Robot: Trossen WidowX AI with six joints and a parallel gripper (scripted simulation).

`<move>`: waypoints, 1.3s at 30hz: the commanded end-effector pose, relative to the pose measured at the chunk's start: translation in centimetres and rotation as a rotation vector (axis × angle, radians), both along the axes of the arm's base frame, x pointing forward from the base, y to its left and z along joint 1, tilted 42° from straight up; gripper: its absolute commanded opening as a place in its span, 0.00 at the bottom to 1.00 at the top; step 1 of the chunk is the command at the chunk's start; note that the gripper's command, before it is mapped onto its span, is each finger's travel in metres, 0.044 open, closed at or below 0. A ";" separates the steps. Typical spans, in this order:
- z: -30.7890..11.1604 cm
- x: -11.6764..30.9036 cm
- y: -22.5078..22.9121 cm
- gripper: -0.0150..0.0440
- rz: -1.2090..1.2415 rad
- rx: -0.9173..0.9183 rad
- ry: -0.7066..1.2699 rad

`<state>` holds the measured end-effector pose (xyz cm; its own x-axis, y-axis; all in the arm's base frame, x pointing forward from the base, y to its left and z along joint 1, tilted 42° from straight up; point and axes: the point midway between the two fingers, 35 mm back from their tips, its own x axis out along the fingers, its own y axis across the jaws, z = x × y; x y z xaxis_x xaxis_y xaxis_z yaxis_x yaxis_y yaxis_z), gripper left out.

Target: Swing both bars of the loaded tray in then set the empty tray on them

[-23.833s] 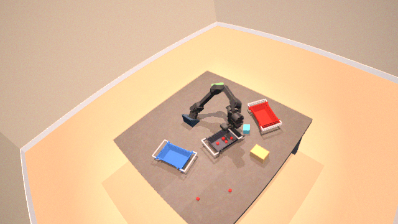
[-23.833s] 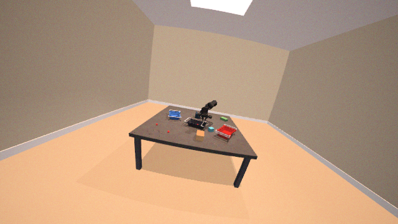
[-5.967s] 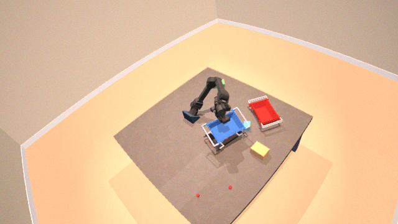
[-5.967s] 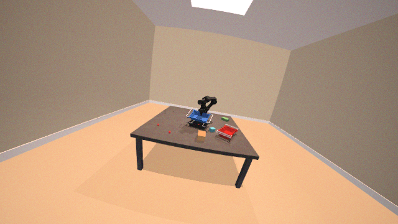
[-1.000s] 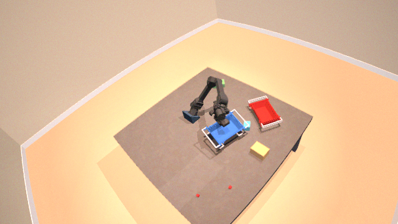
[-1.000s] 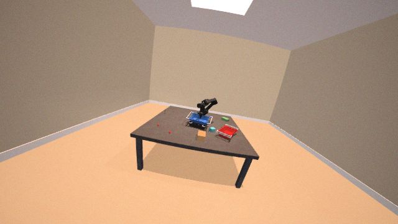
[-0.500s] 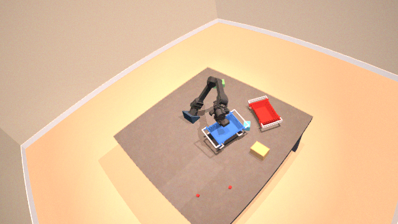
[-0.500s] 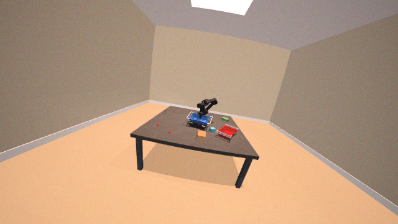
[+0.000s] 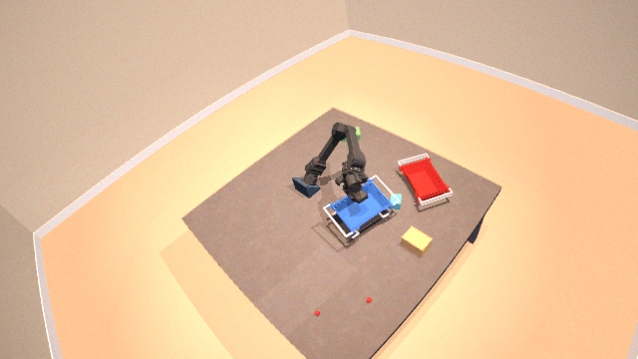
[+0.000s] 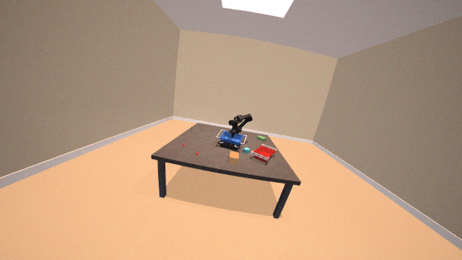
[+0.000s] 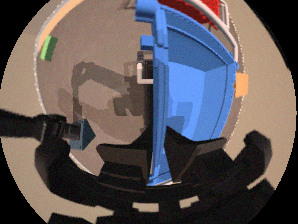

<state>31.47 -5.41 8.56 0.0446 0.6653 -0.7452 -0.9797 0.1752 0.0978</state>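
My gripper point(image 9: 360, 197) point(image 10: 232, 135) point(image 11: 156, 125) is shut on the long side wall of the empty blue tray point(image 9: 360, 213) point(image 11: 200, 90) point(image 10: 237, 139). The blue tray is above a dark tray point(image 10: 227, 145) point(image 11: 149, 92) and looks nearly level; its white bars stick out beyond both ends. The dark tray is mostly hidden, with a little red showing at its side in the exterior view. Short white wire parts point(image 9: 384, 215) point(image 11: 145, 81) show beside it. Whether its bars lie across its top, and whether the blue tray touches them, I cannot tell.
A red tray point(image 9: 424, 179) point(image 10: 263, 153) stands to one side, white bars at its ends. A cyan block point(image 9: 396, 201) point(image 10: 246, 150), a yellow-orange box point(image 9: 417, 240) point(image 10: 234, 157), a green block point(image 10: 261, 138) point(image 11: 49, 48) and two small red blocks point(image 9: 369, 300) point(image 10: 183, 144) are on the table.
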 end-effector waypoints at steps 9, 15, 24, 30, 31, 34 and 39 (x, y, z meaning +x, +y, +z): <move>0.0 0.0 0.0 0.25 0.000 0.000 0.001; -0.6 -0.4 0.5 0.25 0.006 0.002 0.016; -1.1 -0.7 0.8 0.25 0.010 0.004 0.026; -1.1 -0.7 0.8 0.25 0.010 0.004 0.026; -1.1 -0.7 0.8 0.25 0.010 0.004 0.026; -1.1 -0.7 0.8 0.25 0.010 0.004 0.026; -1.1 -0.7 0.8 0.25 0.010 0.004 0.026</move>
